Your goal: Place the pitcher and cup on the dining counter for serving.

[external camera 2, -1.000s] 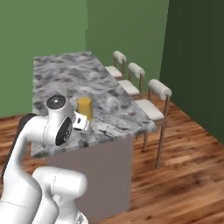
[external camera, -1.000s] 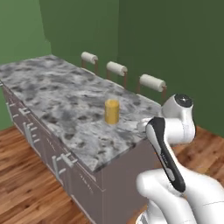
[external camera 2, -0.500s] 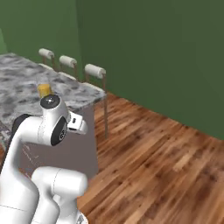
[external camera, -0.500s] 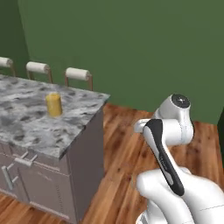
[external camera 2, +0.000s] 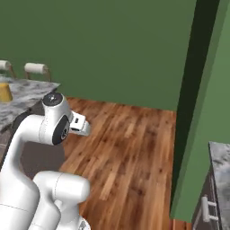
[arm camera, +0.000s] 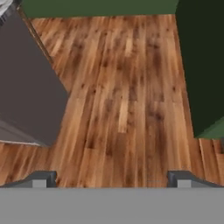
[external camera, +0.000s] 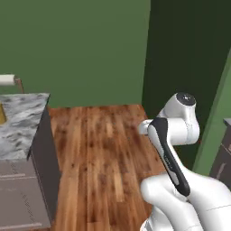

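The pitcher (external camera: 2, 113) (external camera 2: 4, 92), a short vessel with orange-yellow contents, stands on the marbled dining counter (external camera: 25, 118) (external camera 2: 29, 90) at the far left edge of both base views. The cup is out of view. My gripper (arm camera: 113, 179) is open, its two tips wide apart with nothing between them. It hangs over bare wooden floor, well to the right of the counter's grey end panel (arm camera: 26, 96). The arm is folded close to the base.
White-cushioned stools (external camera 2: 36, 68) (external camera: 7, 80) stand behind the counter. A green wall corner (external camera 2: 197, 112) (arm camera: 201, 65) juts out on the right. Beyond it sits another marbled counter with a grey cabinet front (external camera 2: 218, 179). Wooden floor (external camera: 99, 149) lies between.
The whole picture has slid left as the base turns right. The counter and pitcher went from the middle to the left edge. The green corner and second counter came in at right. The gripper stays open.
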Robot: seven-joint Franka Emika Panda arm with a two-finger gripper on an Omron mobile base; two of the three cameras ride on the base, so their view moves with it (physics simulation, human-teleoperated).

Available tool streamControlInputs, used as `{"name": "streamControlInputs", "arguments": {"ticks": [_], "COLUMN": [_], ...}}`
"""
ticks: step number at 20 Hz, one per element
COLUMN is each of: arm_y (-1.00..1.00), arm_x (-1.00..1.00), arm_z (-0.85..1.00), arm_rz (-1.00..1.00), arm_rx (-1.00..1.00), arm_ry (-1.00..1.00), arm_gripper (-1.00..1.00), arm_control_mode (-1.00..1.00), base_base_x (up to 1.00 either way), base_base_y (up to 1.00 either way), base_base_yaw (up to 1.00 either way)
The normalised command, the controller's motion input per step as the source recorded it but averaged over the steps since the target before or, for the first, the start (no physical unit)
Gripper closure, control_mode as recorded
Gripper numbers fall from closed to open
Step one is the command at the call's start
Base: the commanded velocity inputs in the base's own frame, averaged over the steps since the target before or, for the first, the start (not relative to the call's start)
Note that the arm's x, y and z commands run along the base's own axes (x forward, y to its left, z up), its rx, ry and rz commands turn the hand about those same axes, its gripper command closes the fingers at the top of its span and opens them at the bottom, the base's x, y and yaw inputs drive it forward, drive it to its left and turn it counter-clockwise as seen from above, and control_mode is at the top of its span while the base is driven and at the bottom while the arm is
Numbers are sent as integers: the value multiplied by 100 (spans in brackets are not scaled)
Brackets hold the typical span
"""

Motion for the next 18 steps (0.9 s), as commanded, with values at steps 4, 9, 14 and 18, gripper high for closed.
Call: {"name": "streamControlInputs", "arguments": {"ticks": [4,9,14,18], "arm_y": [0,0,0,0], "arm_x": [0,0,0,0], "arm_z": [0,0,0,0], "arm_rz": [0,0,0,0], "arm_rx": [0,0,0,0], "arm_ry": [0,0,0,0], "arm_gripper": [-100,-100,-100,-100], "arm_control_mode": [100,100,100,100], "base_base_x": [-84,-92,-77,-34], "base_base_y": [65,70,55,6], "base_base_yaw": [-65,-63,-65,-69]}}
